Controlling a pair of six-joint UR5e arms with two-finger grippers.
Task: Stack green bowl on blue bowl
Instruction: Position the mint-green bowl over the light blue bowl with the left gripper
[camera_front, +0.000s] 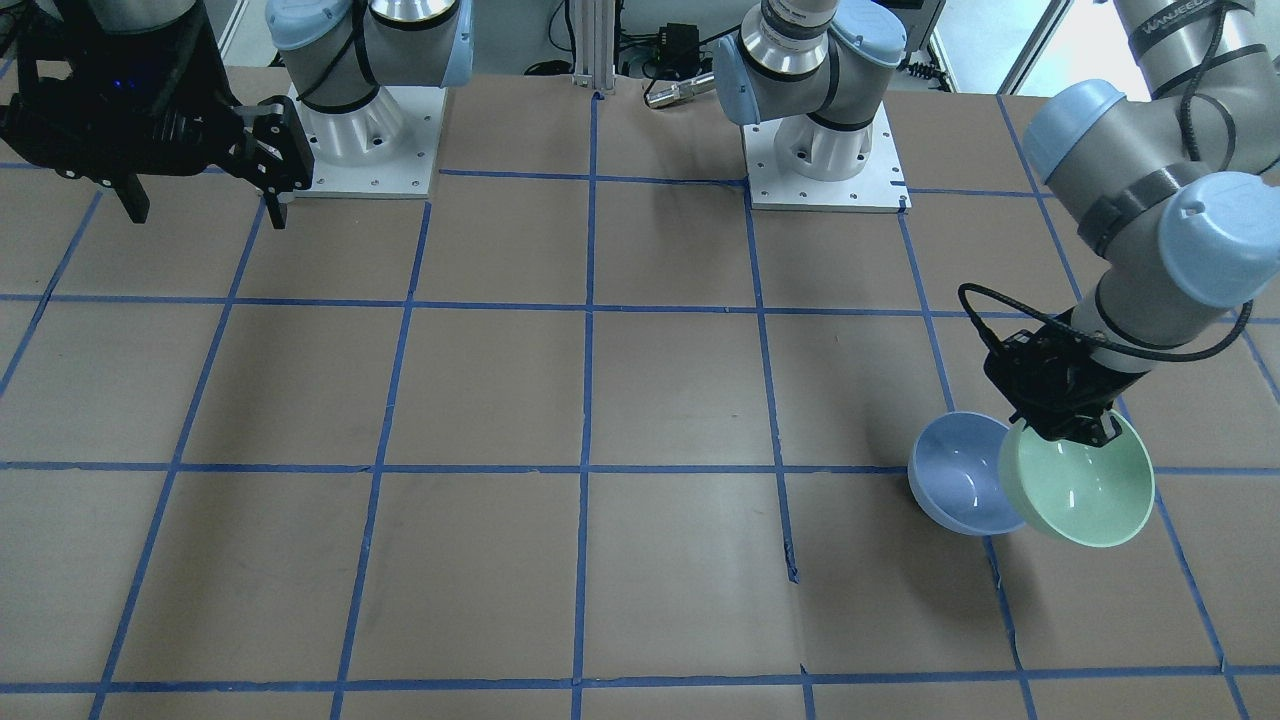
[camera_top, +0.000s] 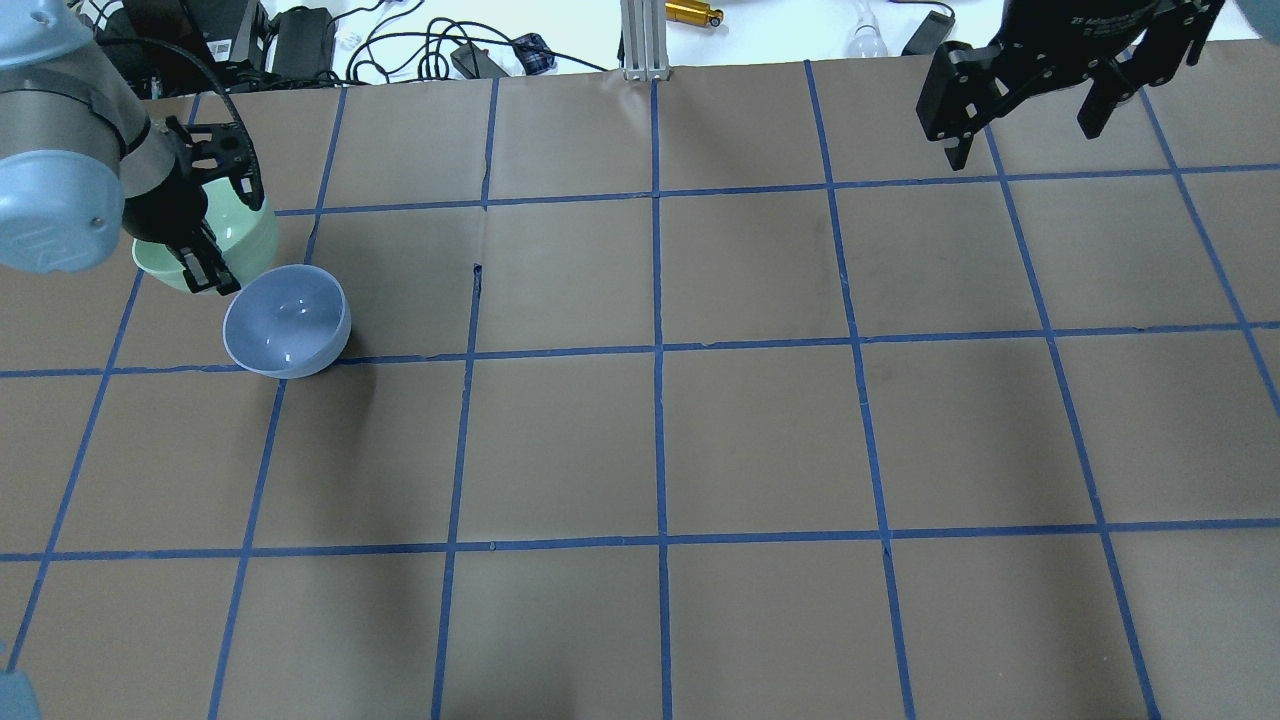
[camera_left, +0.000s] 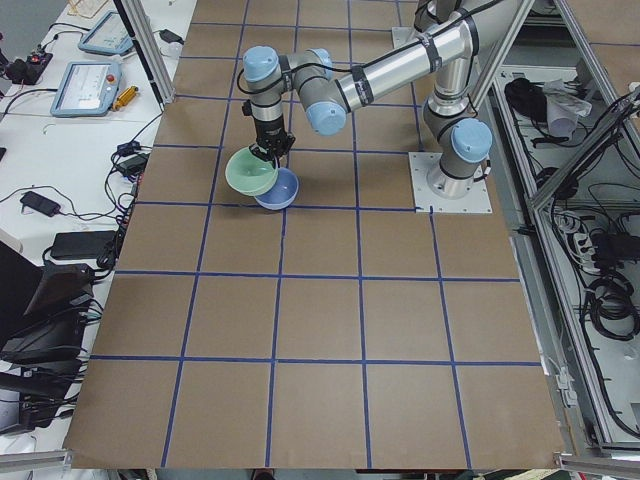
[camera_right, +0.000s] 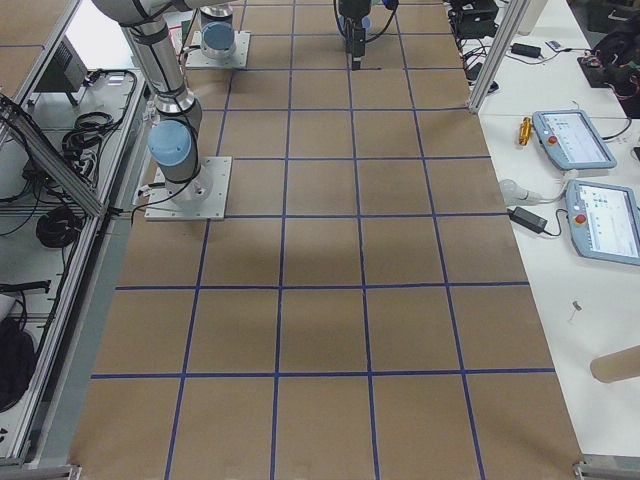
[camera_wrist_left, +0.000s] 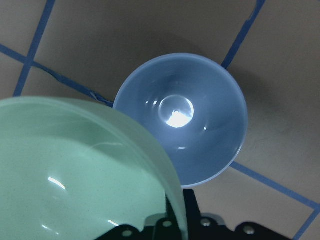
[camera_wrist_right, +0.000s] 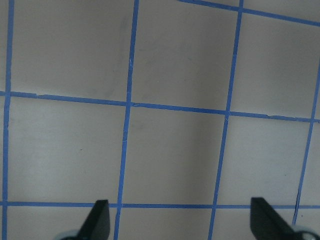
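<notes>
1. At the robot's left end of the table (camera_front: 500, 400), the blue bowl (camera_front: 955, 480) stands upright, mouth up, across a blue tape line (camera_front: 690, 468).
2. Left gripper (camera_front: 1075, 430) pinches the green bowl (camera_front: 1085, 495) by its rim; the bowl hangs tilted.
3. Green bowl sits just beside the blue bowl and overlaps its edge in the left wrist view; contact cannot be told.
4. Right gripper (camera_top: 1020, 135) hovers well apart near the table's far edge, fingers spread wide, holding nothing.
</notes>
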